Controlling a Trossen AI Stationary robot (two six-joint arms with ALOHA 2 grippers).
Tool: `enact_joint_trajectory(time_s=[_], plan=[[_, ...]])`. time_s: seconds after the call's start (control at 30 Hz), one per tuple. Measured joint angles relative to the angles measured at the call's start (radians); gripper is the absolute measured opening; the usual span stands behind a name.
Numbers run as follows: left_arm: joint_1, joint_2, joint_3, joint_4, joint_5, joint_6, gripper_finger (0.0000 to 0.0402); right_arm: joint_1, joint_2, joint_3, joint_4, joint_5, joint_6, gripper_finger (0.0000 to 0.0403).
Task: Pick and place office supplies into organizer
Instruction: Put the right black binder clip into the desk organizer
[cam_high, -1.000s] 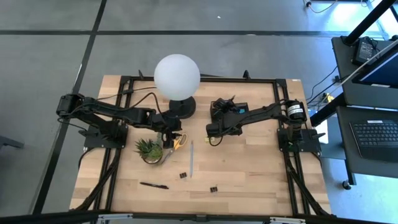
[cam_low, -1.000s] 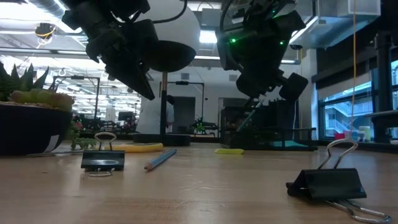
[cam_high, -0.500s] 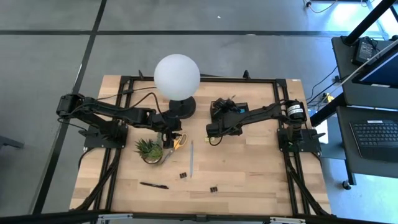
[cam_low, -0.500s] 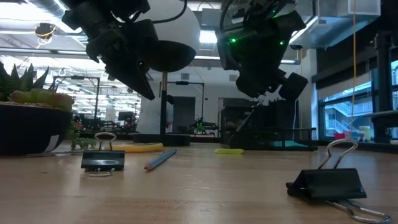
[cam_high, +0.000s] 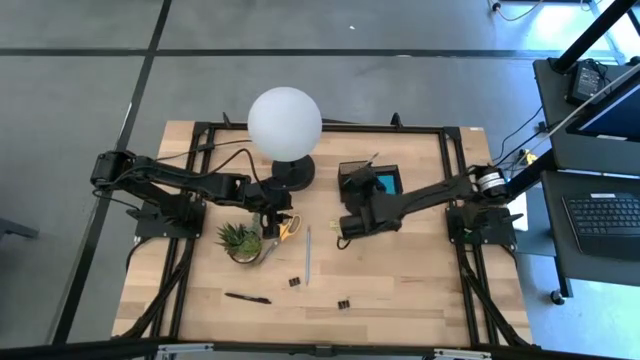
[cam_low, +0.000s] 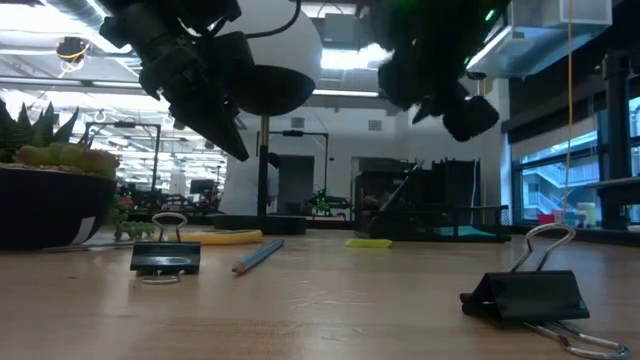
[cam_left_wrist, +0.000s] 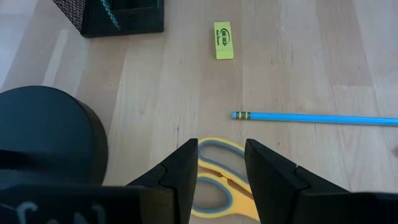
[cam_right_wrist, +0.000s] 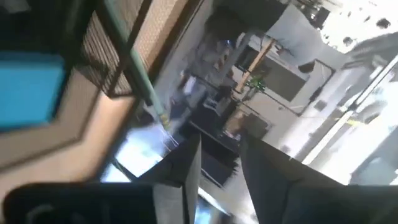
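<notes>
The black mesh organizer (cam_high: 365, 182) stands near the table's middle. A blue sticky-note pad (cam_high: 384, 183) lies in it, and a thin pen (cam_right_wrist: 142, 73) leans out of it. My right gripper (cam_high: 345, 227) hovers part open and empty above the organizer's left part. My left gripper (cam_left_wrist: 221, 168) hangs part open over the yellow-handled scissors (cam_left_wrist: 217, 186), clear of them. A blue pencil (cam_high: 308, 255), two binder clips (cam_high: 295, 282) (cam_high: 344, 302) and a black pen (cam_high: 247, 298) lie nearer the front edge.
The white globe lamp (cam_high: 285, 120) and its black base (cam_left_wrist: 50, 130) stand just beyond my left gripper. A green potted plant (cam_high: 240, 240) sits on the near side of that gripper. Bare wood lies right of the binder clips.
My right gripper has moved toward the table's near edge, rising and rolling as it went. Parts of the organizer and the blue pad now show from above. The pen stays leaning in the organizer.
</notes>
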Motion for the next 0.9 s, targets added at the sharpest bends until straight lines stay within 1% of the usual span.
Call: enact_joint_trajectory(time_s=[0.03, 0.1, 0.2, 0.3, 0.4, 0.47, 0.53, 0.6, 0.9], plan=[[0.000, 0.000, 0.000, 0.000, 0.000, 0.000, 0.0127, 0.017, -0.014, 0.001, 0.000, -0.023, 0.040, 0.0115], [0.000, 0.000, 0.000, 0.000, 0.000, 0.000, 0.0127, 0.050, -0.037, 0.002, 0.003, -0.107, 0.115, 0.0115], [0.000, 0.000, 0.000, 0.002, 0.000, 0.000, 0.0127, 0.100, -0.057, 0.024, 0.005, -0.315, 0.243, 0.0115], [0.000, 0.000, 0.000, 0.003, 0.000, 0.000, 0.0127, 0.141, -0.060, 0.069, 0.033, -0.546, 0.377, 0.0115], [0.000, 0.000, 0.000, 0.007, 0.000, 0.000, 0.0127, 0.179, -0.060, 0.100, 0.132, -0.738, 0.477, 0.0115], [0.000, 0.000, 0.000, 0.008, 0.000, 0.000, 0.0127, 0.205, -0.060, 0.105, 0.232, -0.841, 0.507, 0.0115], [0.000, 0.000, 0.000, 0.014, 0.000, 0.000, 0.0127, 0.233, -0.060, 0.104, 0.319, -0.919, 0.491, 0.0115], [0.000, 0.000, 0.000, 0.019, 0.000, 0.000, 0.0127, 0.265, -0.060, 0.087, 0.425, -0.971, 0.460, 0.0115], [0.000, 0.000, 0.000, 0.029, 0.000, -0.010, 0.0127, 0.375, -0.058, -0.006, 0.741, -0.976, 0.456, 0.0115]])
